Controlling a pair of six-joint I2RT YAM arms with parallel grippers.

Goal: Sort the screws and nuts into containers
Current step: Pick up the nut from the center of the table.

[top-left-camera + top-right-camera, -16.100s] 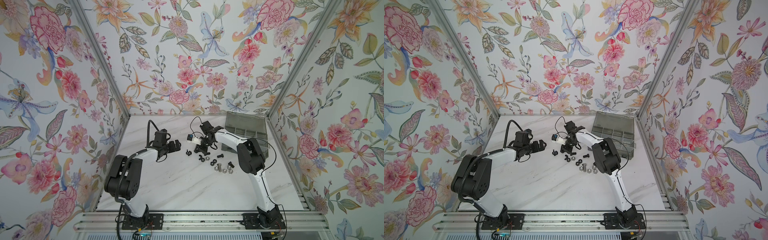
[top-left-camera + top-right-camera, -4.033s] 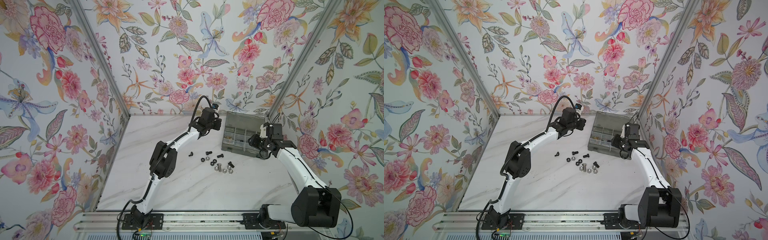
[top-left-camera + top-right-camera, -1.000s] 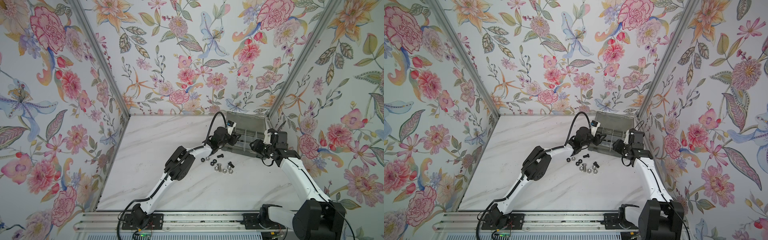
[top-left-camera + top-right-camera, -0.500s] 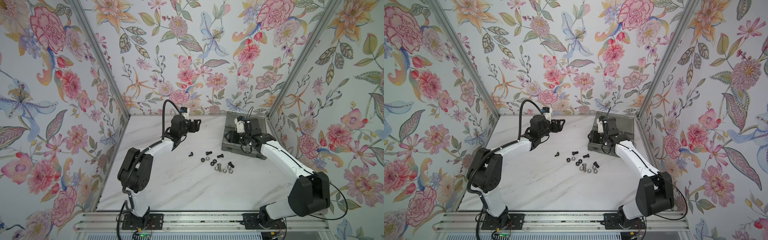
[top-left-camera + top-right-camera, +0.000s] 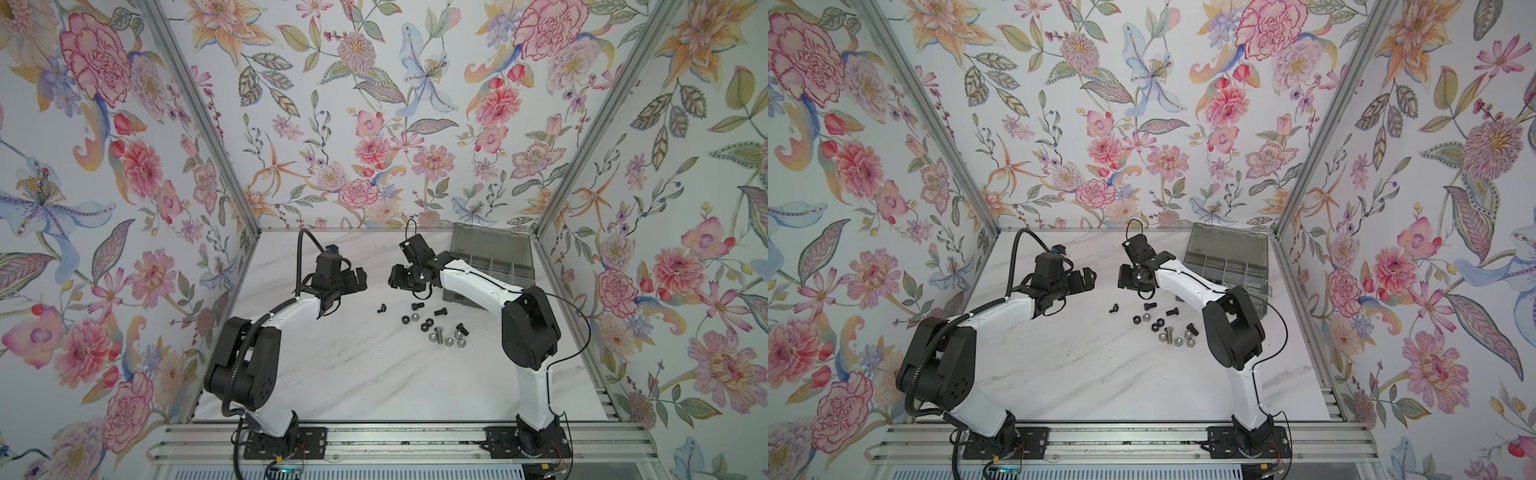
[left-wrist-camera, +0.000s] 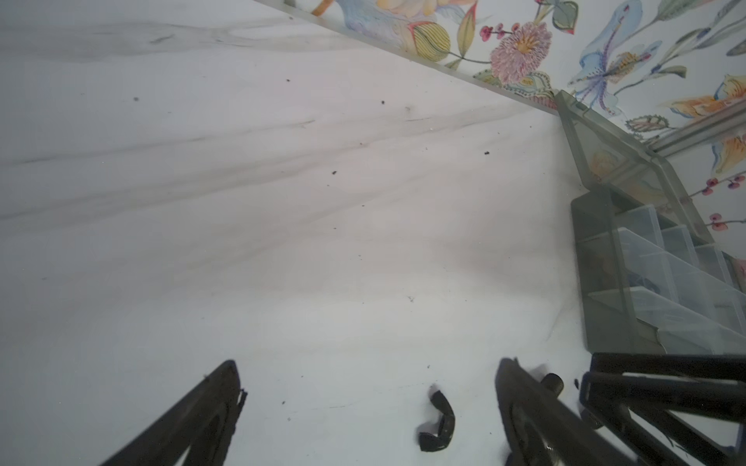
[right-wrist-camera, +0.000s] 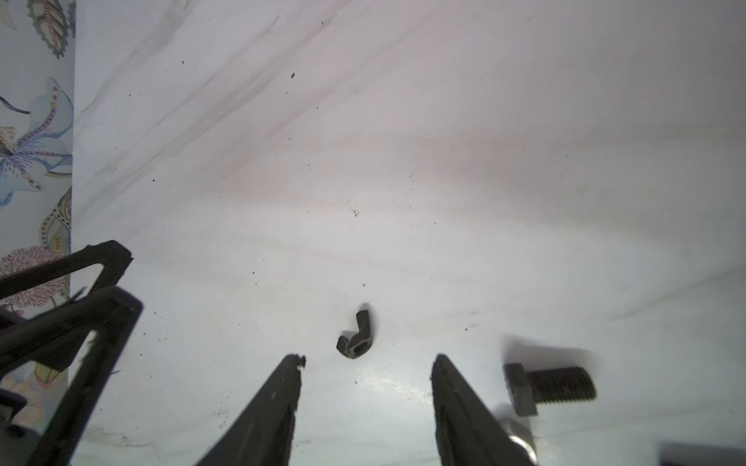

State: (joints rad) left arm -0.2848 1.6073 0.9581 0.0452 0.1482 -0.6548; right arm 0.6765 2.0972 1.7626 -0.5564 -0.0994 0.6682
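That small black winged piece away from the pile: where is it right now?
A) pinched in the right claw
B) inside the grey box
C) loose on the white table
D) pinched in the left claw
C: the winged nut lies bare on the table, just ahead of the right gripper, whose jaws stand apart around nothing; the left gripper is open and empty too.

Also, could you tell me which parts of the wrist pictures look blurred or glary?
Right wrist view: black screw smeared, winged nut fairly sharp, pale glare on the table. Left wrist view: organizer box in focus, its clear dividers catching light.
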